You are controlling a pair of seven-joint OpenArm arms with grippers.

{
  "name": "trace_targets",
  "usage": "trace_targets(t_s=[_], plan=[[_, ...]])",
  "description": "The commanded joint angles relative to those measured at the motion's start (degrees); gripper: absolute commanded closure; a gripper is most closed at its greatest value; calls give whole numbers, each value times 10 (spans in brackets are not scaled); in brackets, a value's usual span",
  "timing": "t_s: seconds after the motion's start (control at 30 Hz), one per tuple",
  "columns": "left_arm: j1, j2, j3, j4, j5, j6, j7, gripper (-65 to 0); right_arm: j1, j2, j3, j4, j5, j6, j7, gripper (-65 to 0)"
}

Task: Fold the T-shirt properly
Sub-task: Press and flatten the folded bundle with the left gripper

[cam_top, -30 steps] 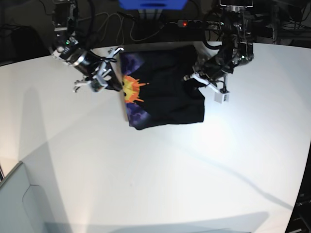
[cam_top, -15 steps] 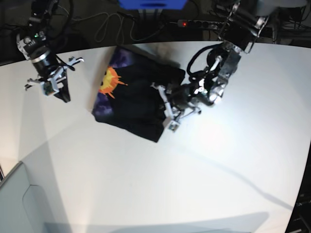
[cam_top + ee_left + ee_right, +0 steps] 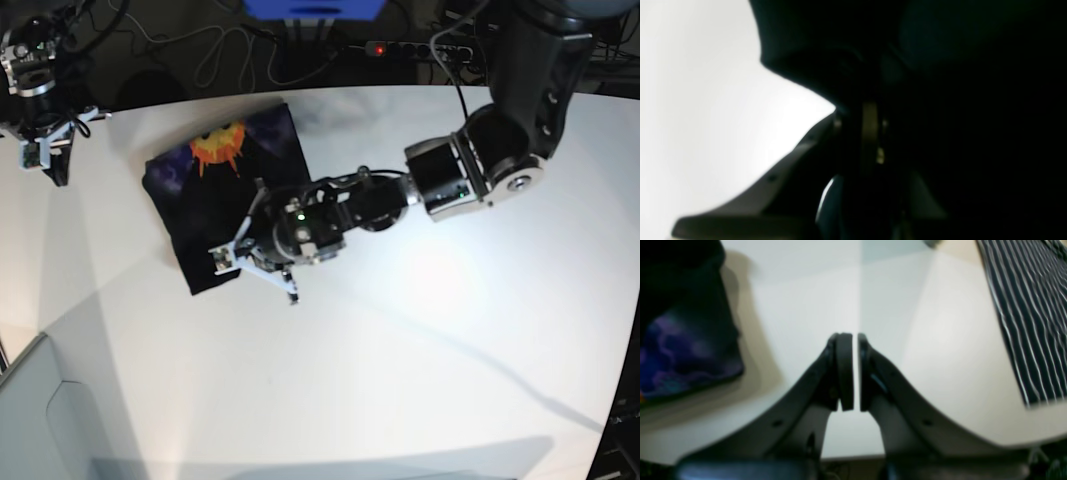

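Observation:
The black T-shirt (image 3: 215, 195) lies folded on the white table (image 3: 420, 360), left of centre, with its orange sun print (image 3: 218, 148) and purple print facing up at the far end. My left arm reaches across from the right. The left gripper (image 3: 250, 262) sits at the shirt's near right edge, shut on the cloth. In the left wrist view, dark T-shirt (image 3: 973, 100) wraps around the left gripper (image 3: 870, 133). My right gripper (image 3: 45, 160) hangs at the far left, apart from the shirt. Seen from the right wrist, the right gripper (image 3: 855, 370) is shut and empty, with the T-shirt (image 3: 683, 340) off to its left.
A blue box (image 3: 312, 8), cables and a power strip with a red light (image 3: 378, 47) run along the back edge. A grey panel (image 3: 40, 420) sits at the bottom left. A black-and-white striped cloth (image 3: 1023, 306) shows on the table in the right wrist view.
The left arm has swept left across the table, and the T-shirt has slid left and turned with it. The right gripper has drawn back to the far left corner.

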Motion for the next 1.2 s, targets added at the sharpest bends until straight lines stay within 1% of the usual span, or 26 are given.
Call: trace_targets(t_s=[0.0, 0.07, 0.13, 0.23, 0.33, 0.4, 0.47, 0.53, 0.8, 0.87, 0.93, 1.1, 1.17], plan=[[-24, 14, 12, 2, 12, -20, -9, 0, 1, 2, 5, 12, 9, 4, 16, -1], [-30, 28, 32, -12, 40, -73, -11, 0, 0, 1, 14, 12, 8, 4, 16, -1], [-30, 44, 33, -22, 83, -115, -11, 0, 0, -5, 19, 12, 8, 4, 16, -1], [-26, 57, 38, -33, 164, -153, -11, 0, 0, -12, 29, 13, 8, 4, 16, -1], [-13, 69, 38, -38, 244, -175, -11, 0, 0, -22, 31, 13, 8, 4, 16, -1], [-12, 74, 38, -38, 277, -192, -11, 0, 0, -24, 31, 13, 8, 4, 16, -1], [-12, 79, 35, -38, 285, -200, -11, 0, 0, -25, 31, 13, 8, 4, 16, -1], [-12, 79, 35, -38, 285, -200, -9, 0, 0, -33, 31, 13, 8, 4, 16, -1], [-11, 75, 34, -40, 288, -197, -3, 0, 1, -35, 27, 13, 8, 4, 16, -1], [-11, 75, 33, -40, 288, -197, 13, -12, 2, -35, 27, 13, 8, 4, 16, -1], [-11, 75, 33, -39, 288, -197, 30, -99, 2, -35, 27, 13, 8, 4, 16, -1], [-14, 75, 33, -33, 288, -197, 33, -385, 1, -36, 27, 13, 8, 4, 16, -1], [-15, 75, 26, -33, 289, -197, 34, -463, 1, -36, 27, 13, 8, 4, 16, -1]])
